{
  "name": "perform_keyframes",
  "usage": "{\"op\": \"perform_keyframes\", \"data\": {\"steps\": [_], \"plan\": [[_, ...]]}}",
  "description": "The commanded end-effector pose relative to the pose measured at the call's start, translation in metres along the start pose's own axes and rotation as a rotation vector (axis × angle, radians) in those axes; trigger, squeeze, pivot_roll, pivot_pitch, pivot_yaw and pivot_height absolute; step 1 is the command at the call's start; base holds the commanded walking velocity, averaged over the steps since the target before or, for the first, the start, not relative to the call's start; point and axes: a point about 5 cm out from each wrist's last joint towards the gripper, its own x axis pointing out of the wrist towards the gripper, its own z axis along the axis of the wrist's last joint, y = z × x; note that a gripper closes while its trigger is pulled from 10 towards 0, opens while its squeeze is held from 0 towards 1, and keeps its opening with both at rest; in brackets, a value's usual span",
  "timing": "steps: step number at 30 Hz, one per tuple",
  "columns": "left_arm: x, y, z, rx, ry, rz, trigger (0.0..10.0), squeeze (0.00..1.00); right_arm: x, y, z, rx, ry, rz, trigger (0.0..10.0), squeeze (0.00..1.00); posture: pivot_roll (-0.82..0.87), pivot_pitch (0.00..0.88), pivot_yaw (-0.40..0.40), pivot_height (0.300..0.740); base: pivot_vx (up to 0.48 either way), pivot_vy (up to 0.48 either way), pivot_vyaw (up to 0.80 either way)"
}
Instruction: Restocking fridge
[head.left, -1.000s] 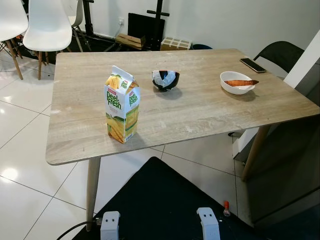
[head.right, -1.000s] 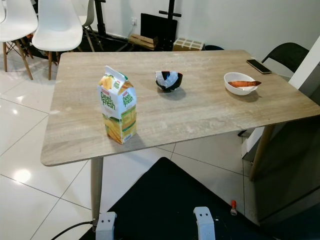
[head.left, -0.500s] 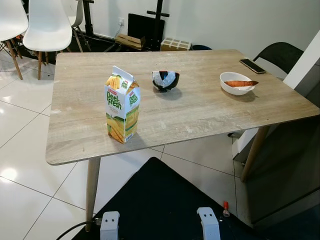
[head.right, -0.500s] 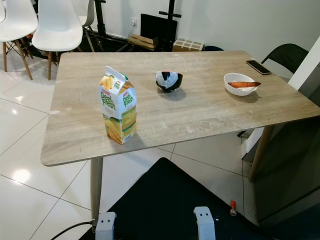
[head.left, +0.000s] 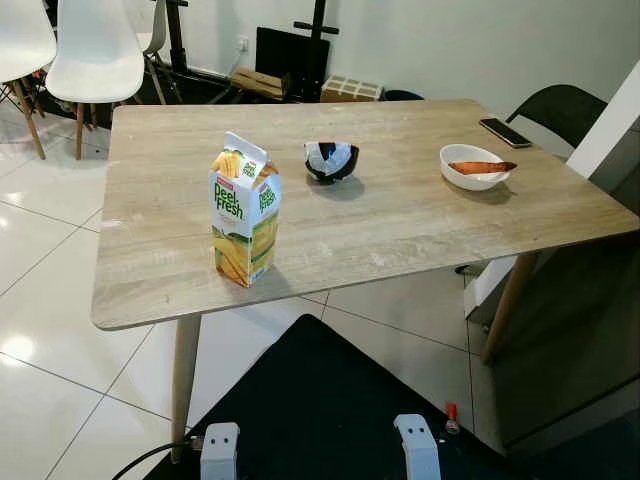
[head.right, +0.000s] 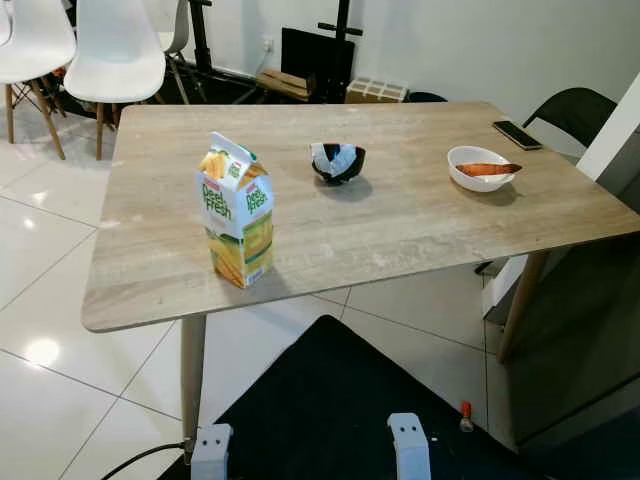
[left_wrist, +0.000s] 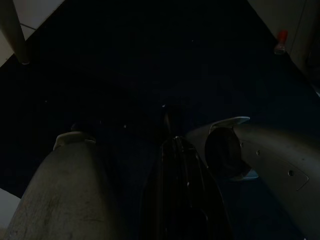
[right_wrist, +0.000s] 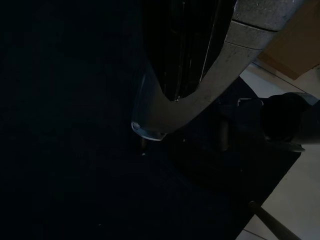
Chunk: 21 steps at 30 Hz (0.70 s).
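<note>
Both arms hang idle below the surface in deep shade; the left claw is wide, but whether the right claw is wide or narrow cannot be told. The juice carton stands upright near the surface's near left corner, so a tall, narrow box like this could tip or get pushed off the edge if a finger clips it on approach. Farther back sit a dark bowl, a white bowl and a phone. Against the earlier frames, nothing on the surface has moved; the view barely shifts.
</note>
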Motion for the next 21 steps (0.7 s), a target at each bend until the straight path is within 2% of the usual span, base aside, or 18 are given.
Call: {"op": "perform_keyframes", "data": {"steps": [1,21], "plan": [[-0.0043,0.0025,-0.0165,-0.009,0.065,0.01,0.0,0.0,-0.0013,-0.0039,0.0018,0.005,-0.004,-0.01,0.0,0.0,0.05,0.046,-0.118,0.74,0.0,0.0,0.0],[-0.0047,0.0039,-0.0165,-0.017,0.056,0.032,0.0,0.0,-0.001,-0.0024,0.0013,0.017,-0.006,0.002,0.0,0.0,0.05,0.047,-0.118,0.74,0.0,0.0,0.0]]}}
